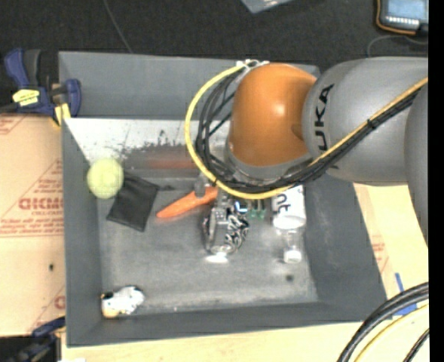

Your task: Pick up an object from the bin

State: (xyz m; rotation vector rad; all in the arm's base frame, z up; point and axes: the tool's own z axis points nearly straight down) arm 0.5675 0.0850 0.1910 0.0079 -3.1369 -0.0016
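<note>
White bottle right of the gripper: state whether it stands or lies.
Lying down: the white bottle shows its full side along the bin floor.

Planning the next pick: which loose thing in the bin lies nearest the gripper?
The orange carrot-shaped piece, its thick end right beside the gripper; the white plastic bottle and yellow-green ball lie further off.

Arm (365,119) overhead, tool (223,236) downward (orange-capped wrist (270,115))

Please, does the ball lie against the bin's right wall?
No, the ball lies by the bin's left wall, beside a black pad.
</note>
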